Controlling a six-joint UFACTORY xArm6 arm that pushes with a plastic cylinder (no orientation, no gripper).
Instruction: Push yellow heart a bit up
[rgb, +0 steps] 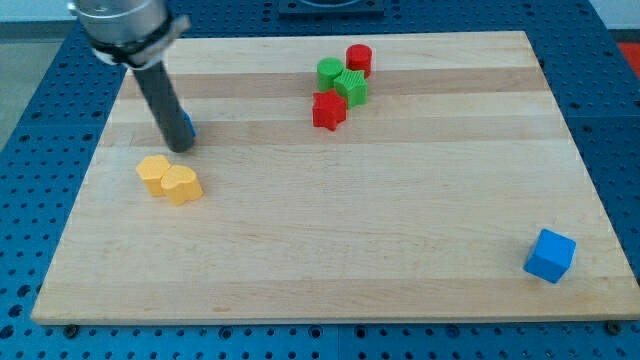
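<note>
Shown: my tip (181, 147) rests on the wooden desk (330, 250), just above the yellow heart (181, 185). Beside the heart lies a yellow block (153, 173); behind the rod, a blue block (189, 127). No claw is in view.

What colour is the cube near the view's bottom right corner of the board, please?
Blue. The cube shows clearly in the camera view, the only view there is.
</note>
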